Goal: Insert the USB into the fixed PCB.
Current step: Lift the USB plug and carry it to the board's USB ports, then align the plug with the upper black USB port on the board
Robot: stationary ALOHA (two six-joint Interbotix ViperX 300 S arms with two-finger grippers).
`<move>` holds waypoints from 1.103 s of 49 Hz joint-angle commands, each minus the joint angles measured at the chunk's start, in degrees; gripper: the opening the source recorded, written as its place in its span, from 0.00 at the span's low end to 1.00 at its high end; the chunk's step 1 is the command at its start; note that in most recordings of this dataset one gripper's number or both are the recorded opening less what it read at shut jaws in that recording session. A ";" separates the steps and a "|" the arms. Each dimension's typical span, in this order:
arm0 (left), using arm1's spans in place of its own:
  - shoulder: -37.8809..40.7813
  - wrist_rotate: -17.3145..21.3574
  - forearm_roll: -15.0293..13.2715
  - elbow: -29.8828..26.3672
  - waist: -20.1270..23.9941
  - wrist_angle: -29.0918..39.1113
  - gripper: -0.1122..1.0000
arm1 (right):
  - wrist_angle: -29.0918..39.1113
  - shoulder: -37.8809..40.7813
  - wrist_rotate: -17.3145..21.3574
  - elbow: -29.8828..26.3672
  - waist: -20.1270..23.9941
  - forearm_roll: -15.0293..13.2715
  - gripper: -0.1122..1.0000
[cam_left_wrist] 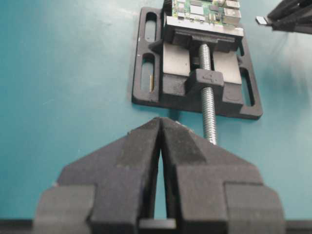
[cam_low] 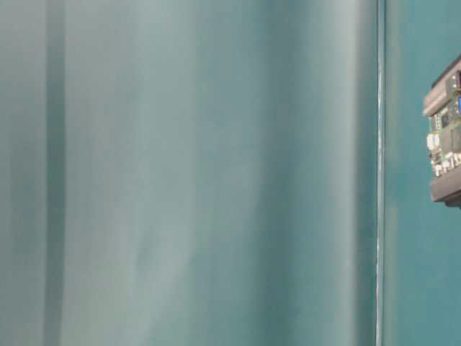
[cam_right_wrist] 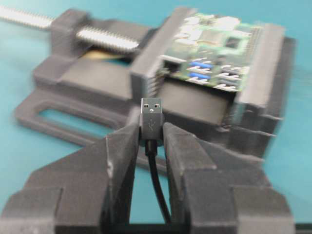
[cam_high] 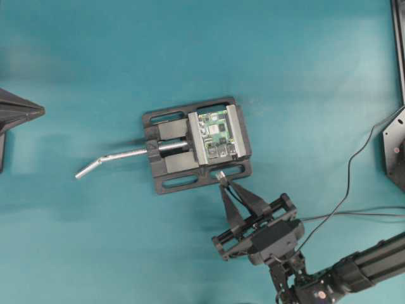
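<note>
Right gripper [cam_right_wrist: 152, 139] pinches the USB [cam_right_wrist: 150, 116] by its dark body, silvery tip pointing toward the fixed PCB [cam_right_wrist: 214, 51]; its thin black cable [cam_right_wrist: 158, 187] runs back between the fingers. In the overhead view the plug tip sits just beside the near edge of the black vise [cam_high: 174, 161], close to the board's port side, not inserted. PCB is clamped between the vise jaws on the teal surface [cam_high: 95, 240]. Left gripper [cam_left_wrist: 161, 131] sits apart, fingers pressed together, holding nothing, facing the vise screw [cam_left_wrist: 208, 109].
</note>
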 commanded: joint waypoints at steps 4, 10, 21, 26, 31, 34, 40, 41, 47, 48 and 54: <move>0.44 -0.35 0.18 -1.41 0.18 -0.26 0.10 | -5.80 0.79 0.00 -4.22 0.35 4.57 0.28; 0.53 -0.35 0.18 -1.41 0.18 -0.26 0.10 | -8.09 2.02 -0.18 -7.21 0.35 9.32 0.28; 0.53 -0.35 0.18 -1.41 0.18 -0.26 0.10 | -8.35 2.99 -0.09 -8.79 0.35 10.20 0.28; 0.53 -0.35 0.18 -1.41 0.18 -0.26 0.10 | -8.44 3.08 -0.09 -8.79 0.26 10.20 0.28; 0.53 -0.35 0.18 -1.41 0.18 -0.26 0.10 | -8.44 3.16 0.09 -8.79 0.26 10.11 0.28; 0.53 -0.35 0.09 -1.41 0.18 -0.26 0.10 | -8.53 3.16 0.18 -8.79 0.26 10.20 0.28; 0.44 -0.35 0.18 -1.41 0.18 -0.26 0.10 | -8.61 3.16 0.35 -8.79 0.26 10.11 0.28; 0.44 -0.35 0.18 -1.41 0.18 -0.26 0.10 | -8.61 3.16 0.35 -8.79 0.26 10.20 0.28; 0.44 -0.35 0.18 -1.41 0.18 -0.26 0.10 | -8.88 3.08 0.35 -8.79 0.26 9.93 0.28; 0.44 -0.35 0.18 -1.41 0.18 -0.26 0.10 | -8.96 3.08 0.35 -8.79 0.26 9.93 0.28; 0.53 -0.35 0.18 -1.41 0.18 -0.26 0.10 | -9.58 2.72 0.35 -8.79 0.09 9.40 0.28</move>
